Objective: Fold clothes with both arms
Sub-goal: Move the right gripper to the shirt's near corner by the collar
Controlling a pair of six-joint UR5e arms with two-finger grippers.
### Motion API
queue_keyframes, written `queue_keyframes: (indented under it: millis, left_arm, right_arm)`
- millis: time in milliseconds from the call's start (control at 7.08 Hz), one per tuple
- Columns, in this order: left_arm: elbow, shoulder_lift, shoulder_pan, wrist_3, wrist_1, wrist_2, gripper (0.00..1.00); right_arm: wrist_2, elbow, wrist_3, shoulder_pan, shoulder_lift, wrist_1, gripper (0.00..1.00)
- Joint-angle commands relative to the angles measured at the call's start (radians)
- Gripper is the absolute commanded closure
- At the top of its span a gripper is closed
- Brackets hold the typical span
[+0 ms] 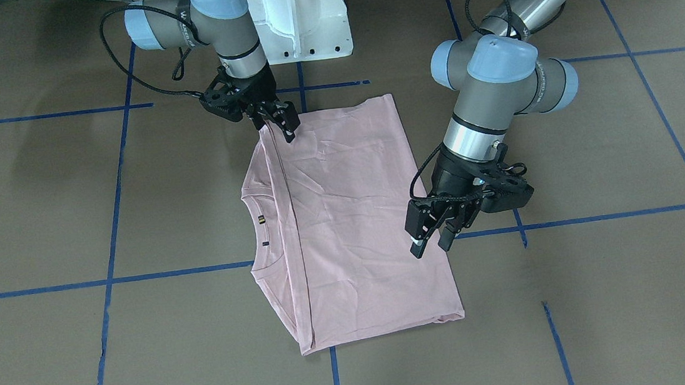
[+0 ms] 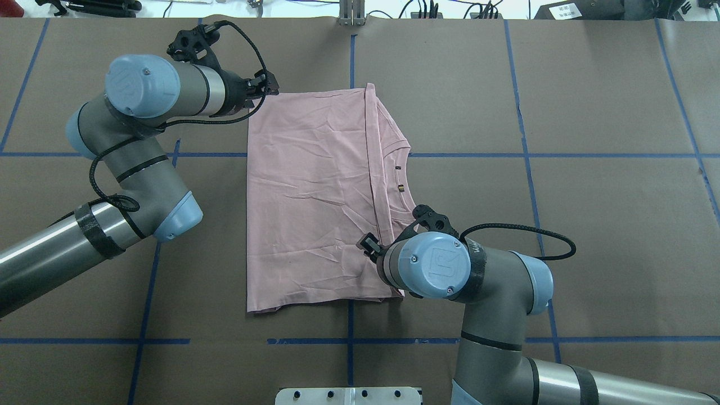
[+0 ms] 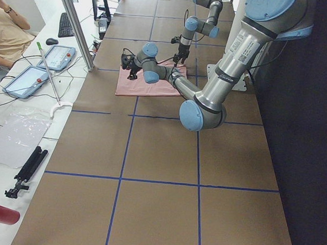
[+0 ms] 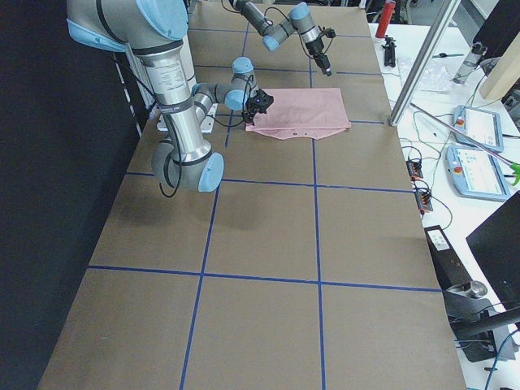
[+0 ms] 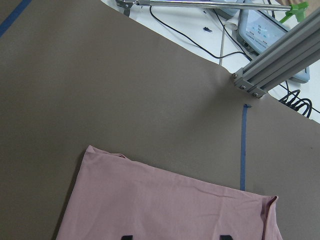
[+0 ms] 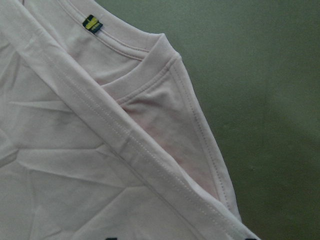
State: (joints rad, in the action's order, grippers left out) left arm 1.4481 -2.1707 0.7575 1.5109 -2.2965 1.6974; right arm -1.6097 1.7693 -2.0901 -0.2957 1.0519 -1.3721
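Observation:
The pale pink T-shirt (image 1: 351, 217) lies flat on the brown table, folded into a rectangle with its hem edge laid across near the collar. The print is hidden; a small yellow-and-black neck tag (image 6: 91, 23) shows. My left gripper (image 1: 430, 242) is open and empty, hovering above the shirt's edge away from the collar; the overhead view places it (image 2: 269, 85) at the shirt's (image 2: 309, 197) far left corner. My right gripper (image 1: 283, 124) is open at the near corner by the collar, over the folded hem edge (image 6: 125, 150). Its fingertips sit wide apart.
The white pedestal base (image 1: 300, 14) stands behind the shirt at the robot's side. Blue tape lines (image 1: 168, 275) grid the table. An aluminium post (image 5: 280, 60) and teach pendants (image 3: 58, 57) stand beyond the table's far edge. A person (image 3: 7, 34) sits there.

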Motion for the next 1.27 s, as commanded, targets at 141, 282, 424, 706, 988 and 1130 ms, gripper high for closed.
queue_keyframes:
  millis: [141, 282, 424, 706, 988, 1130]
  left_arm:
    - [-0.002, 0.0, -0.012, 0.005, 0.0, -0.001, 0.34]
    - [-0.003, 0.0, -0.012, 0.005, 0.0, -0.001, 0.34]
    - [-0.002, 0.0, -0.012, 0.005, 0.0, -0.001, 0.34]
    - [-0.003, 0.0, -0.02, 0.015, 0.0, -0.001, 0.34]
    - [-0.003, 0.0, -0.021, 0.023, 0.0, -0.002, 0.34]
    - [-0.003, 0.0, -0.021, 0.023, 0.0, -0.002, 0.34]
  right_arm:
    - [-0.001, -0.007, -0.007, 0.015, 0.014, -0.007, 0.19]
    - [-0.001, -0.007, -0.007, 0.013, 0.019, -0.008, 0.23]
    - [-0.001, -0.007, -0.007, 0.012, 0.023, -0.008, 0.26]
    - [-0.001, -0.005, -0.008, 0.01, 0.026, -0.008, 0.64]
    - [-0.002, 0.005, -0.002, 0.007, 0.03, -0.008, 1.0]
    - [-0.002, 0.006, -0.004, 0.009, 0.023, -0.008, 1.0]
